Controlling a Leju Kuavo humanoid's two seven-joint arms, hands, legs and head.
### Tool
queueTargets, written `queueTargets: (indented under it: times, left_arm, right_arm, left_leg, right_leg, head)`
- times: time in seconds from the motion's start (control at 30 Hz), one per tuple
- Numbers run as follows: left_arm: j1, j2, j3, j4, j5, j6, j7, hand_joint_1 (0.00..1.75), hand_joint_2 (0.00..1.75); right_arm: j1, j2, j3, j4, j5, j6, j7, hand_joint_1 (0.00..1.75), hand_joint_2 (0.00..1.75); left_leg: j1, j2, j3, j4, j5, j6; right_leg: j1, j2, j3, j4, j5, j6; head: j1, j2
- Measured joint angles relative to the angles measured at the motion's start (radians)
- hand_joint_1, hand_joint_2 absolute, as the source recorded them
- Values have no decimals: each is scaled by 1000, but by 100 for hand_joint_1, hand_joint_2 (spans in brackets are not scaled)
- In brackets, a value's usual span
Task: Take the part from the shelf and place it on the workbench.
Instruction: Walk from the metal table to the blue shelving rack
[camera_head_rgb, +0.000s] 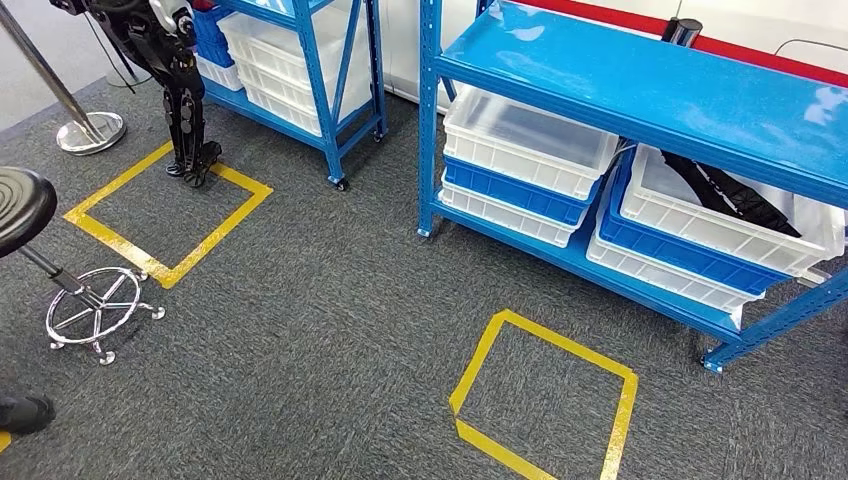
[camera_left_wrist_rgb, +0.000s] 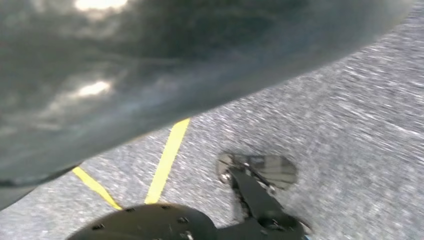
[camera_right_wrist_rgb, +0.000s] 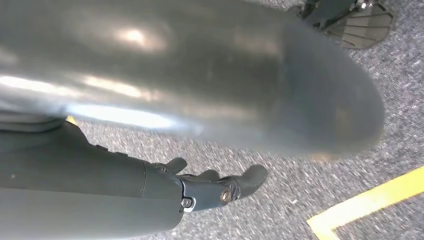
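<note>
A blue shelf (camera_head_rgb: 640, 90) stands ahead on the right, with white and blue bins stacked on its lower level. A long black part (camera_head_rgb: 730, 195) lies in the top white bin (camera_head_rgb: 740, 235) at the right end. The white bin (camera_head_rgb: 520, 135) to its left looks empty. A black cylinder (camera_head_rgb: 683, 30) stands at the back of the shelf top. In the right wrist view my right hand (camera_right_wrist_rgb: 220, 190) hangs beside my leg over the grey carpet, fingers loosely stretched out and holding nothing.
A yellow tape square (camera_head_rgb: 545, 395) marks the carpet in front of the shelf. A second blue shelf (camera_head_rgb: 300, 60) with bins stands at the back left. Another robot's legs (camera_head_rgb: 185, 90) stand on a second tape square. A black stool (camera_head_rgb: 20, 205) and a stanchion base (camera_head_rgb: 90, 130) are on the left.
</note>
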Motion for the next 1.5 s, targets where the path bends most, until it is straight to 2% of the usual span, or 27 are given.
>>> queueTargets:
  times: [0.03,0.1,0.17,0.23,0.27,0.3,0.37,0.4,0.47,0.53,0.6,0.7,0.73,0.77,0.83,0.9,0.97,1.03,1.07,1.13,1.2,1.27,1.3,1.33,1.4,1.47,1.5]
  left_arm:
    - [-1,1,0,0,0,-3,5,0,0]
    - [-2,2,1,0,0,-8,12,0,0]
    - [-1,3,1,0,0,-12,17,0,0]
    - [1,4,1,0,0,-14,20,0,0]
    - [1,4,1,0,0,-15,20,0,0]
    - [1,4,1,0,0,-15,20,0,0]
    - [0,4,1,0,0,-16,22,0,0]
    - [0,5,1,-1,-1,-16,23,0,0]
    - [0,6,1,-2,-1,-16,26,0,0]
    - [-2,6,1,-2,-1,-16,27,0,0]
    - [-5,6,1,-2,-1,-16,27,0,0]
    - [-4,6,1,-2,-1,-16,27,0,0]
    - [-2,6,1,-1,-1,-16,27,0,0]
    - [-1,6,1,-1,-2,-16,28,0,0]
    - [0,6,1,-2,-3,-16,31,0,0]
    - [0,7,1,-2,-4,-15,33,0,0]
    - [-1,8,0,-2,-7,-14,34,0,0]
    - [-4,9,0,-2,-10,-14,34,0,0]
    - [-5,9,-1,-2,-11,-14,34,0,0]
    - [-6,9,-1,-2,-13,-13,33,0,0]
    - [-4,10,-1,-2,-14,-14,33,0,0]
    - [-3,10,-1,-2,-14,-14,33,0,0]
    - [-3,10,-1,-2,-14,-14,33,0,0]
    - [-3,9,-1,-2,-14,-14,33,0,0]
    - [-3,8,-1,-2,-14,-13,33,0,0]
    - [-3,9,-1,-2,-14,-13,32,0,0]
    - [-3,9,-1,-2,-14,-12,31,0,0]
  right_arm:
    - [2,0,0,0,0,1,1,0,0]
    - [6,0,0,0,0,1,4,0,0]
    - [4,0,0,0,0,1,5,0,0]
    - [0,1,0,0,0,1,5,0,0]
    - [0,1,0,0,0,1,6,0,0]
    - [1,1,0,0,0,1,6,0,0]
    - [2,-1,0,0,-1,1,8,0,0]
    - [1,0,0,0,-1,1,8,0,0]
    - [-3,1,0,0,-1,0,8,0,0]
    - [-3,1,0,0,-1,0,8,0,0]
    - [-2,1,0,0,-1,0,9,0,0]
    - [-2,1,0,0,-1,-1,10,0,0]
    - [-2,2,0,0,-1,-1,10,0,0]
    - [-2,2,0,0,-1,-2,14,0,0]
    - [0,2,0,0,-2,-7,35,0,0]
    - [-1,2,-2,0,-12,-16,66,0,0]
    - [-2,2,-14,0,-39,-21,85,0,0]
    - [0,2,-36,0,-73,-23,92,0,0]
    - [3,0,-49,0,-87,-23,93,0,0]
    - [4,-2,-69,0,-101,-22,93,0,0]
    - [0,-2,-81,0,-105,-21,93,0,0]
    - [-1,-2,-90,0,-103,-21,92,0,0]
    - [0,-2,-93,0,-102,-20,92,0,0]
    - [1,-3,-96,0,-98,-20,91,0,0]
    - [-1,-3,-98,0,-91,-20,90,0,0]
    - [-6,-2,-98,0,-82,-21,86,0,0]
    - [-8,-2,-98,0,-75,-21,83,0,0]
  left_leg:
    - [-2,12,0,-2,3,8]
    - [-4,33,3,-10,10,24]
    - [-5,59,3,-15,14,36]
    - [-7,89,1,-15,12,39]
    - [-7,103,1,-15,11,39]
    - [-7,116,1,-15,10,38]
    - [-6,138,5,-14,6,33]
    - [-9,149,8,-14,2,27]
    - [-15,168,18,-14,-6,14]
    - [-15,185,31,-19,-11,1]
    - [-9,162,32,-1,-31,-10]
    - [-4,89,-47,172,-126,-16]
    - [-4,80,-81,236,-148,-16]
    - [-4,77,-102,269,-148,-16]
    - [-3,71,-88,214,-89,-14]
    - [1,37,-33,77,-16,-11]
    - [1,8,-4,1,9,-6]
    - [-4,20,-2,-8,10,6]
    - [-4,30,0,-12,13,14]
    - [-2,52,1,-21,20,30]
    - [-5,78,1,-22,21,39]
    - [-8,105,0,-22,19,40]
    - [-8,117,0,-21,18,40]
    - [-8,129,1,-21,16,38]
    - [-11,149,6,-20,11,30]
    - [-18,167,13,-20,3,19]
    - [-20,176,17,-22,1,13]
  right_leg:
    - [-3,7,-6,-3,2,7]
    - [-3,-24,-26,21,-10,14]
    - [-1,-83,-77,120,-59,7]
    - [-2,-107,-143,251,-111,5]
    - [-3,-110,-158,282,-119,10]
    - [-3,-114,-152,274,-112,18]
    - [-5,-143,-78,145,-67,36]
    - [-4,-170,-38,77,-45,40]
    - [-1,-204,6,4,-20,31]
    - [1,-185,4,2,-13,15]
    - [-7,-161,8,-3,-11,2]
    - [-11,-125,14,-5,-9,-17]
    - [-10,-110,14,-5,-9,-18]
    - [-8,-94,16,-4,-9,-19]
    - [-8,-62,21,-4,-10,-18]
    - [-6,-34,24,-1,-12,-14]
    - [-4,-12,19,-1,-12,-4]
    - [-6,5,10,-7,-8,10]
    - [-7,-2,5,-5,-8,16]
    - [-3,-53,-26,45,-33,16]
    - [-1,-102,-88,166,-88,7]
    - [-1,-111,-140,268,-119,10]
    - [-2,-114,-136,263,-112,18]
    - [-2,-122,-112,218,-91,27]
    - [0,-168,-31,76,-43,38]
    - [5,-200,11,3,-20,28]
    - [8,-198,13,-3,-17,19]
  head:
    - [0,0]
    - [2,0]
    - [7,0]
    - [9,0]
    - [9,0]
    - [9,0]
    - [10,0]
    - [11,0]
    - [9,0]
    - [5,0]
    - [1,0]
    - [-5,0]
    - [-5,0]
    - [-5,0]
    - [-5,0]
    - [-6,0]
    - [-5,0]
    - [-5,0]
    - [-5,0]
    - [0,0]
    - [5,0]
    - [6,0]
    - [7,0]
    - [7,0]
    - [9,0]
    - [8,0]
    - [7,0]
